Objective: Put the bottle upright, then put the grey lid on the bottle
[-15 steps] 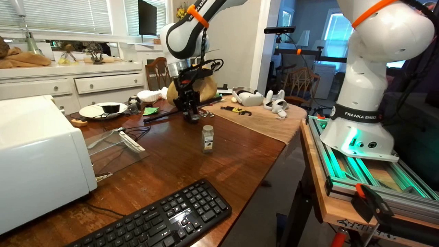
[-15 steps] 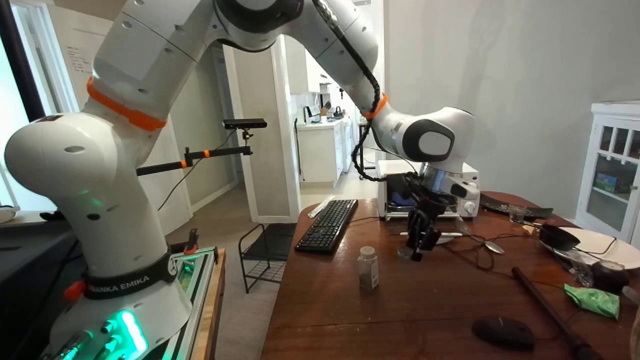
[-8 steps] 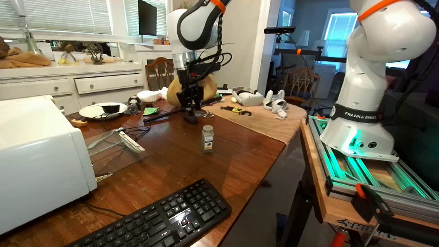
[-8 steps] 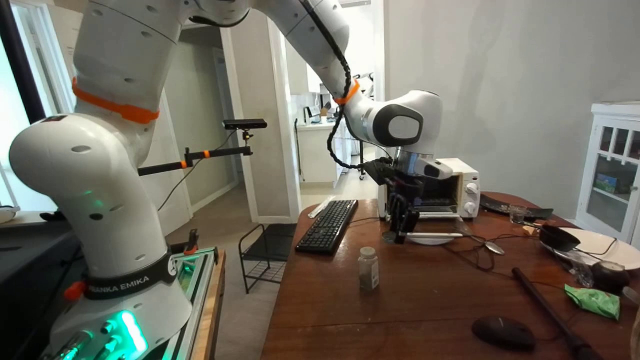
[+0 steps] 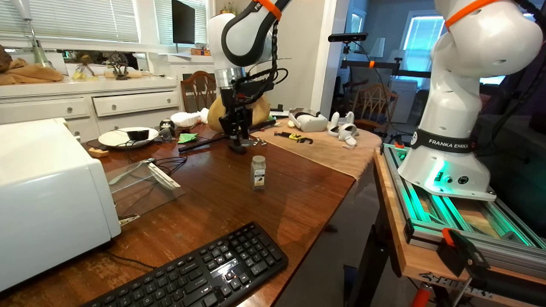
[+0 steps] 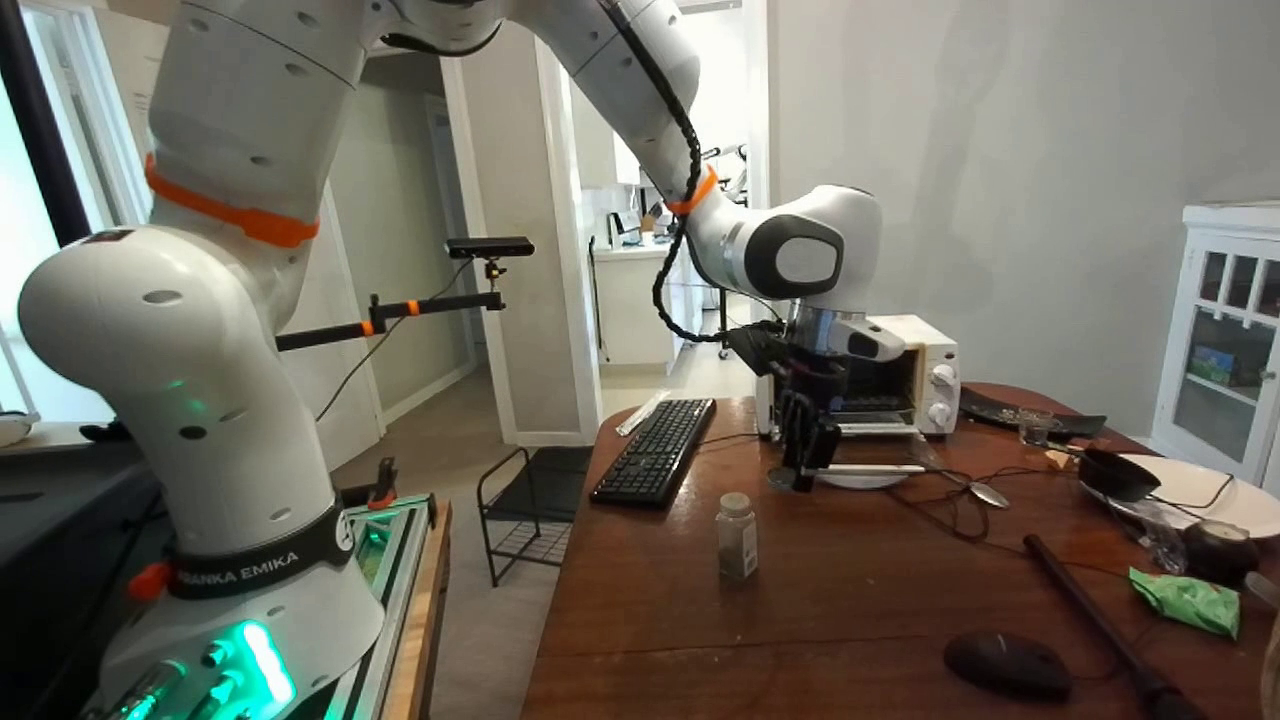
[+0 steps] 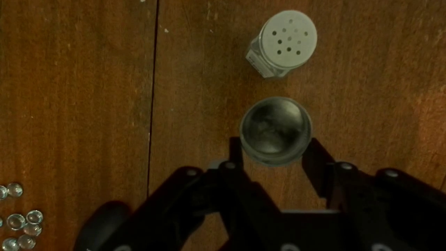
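Observation:
The bottle stands upright on the wooden table; in an exterior view the same bottle shows its greyish body and label. From above, the wrist view has its pale top pierced with small holes. My gripper is shut on the grey lid, one finger on each side and the hollow side turned to the camera. In the wrist view the lid lies just below the bottle's top, with wood showing between them. Both exterior views have the gripper pointing down over the table, the lid apart from the bottle.
A black keyboard and a white toaster oven share the table. A dark mouse, a black rod and a white plate lie farther along. Several clear beads sit at the wrist view's lower left.
Over the last second the arm has shifted and the gripper has swung from a tilt to nearly vertical, carrying the lid along. Only slight motion shows in the last half second. The bottle stays put.

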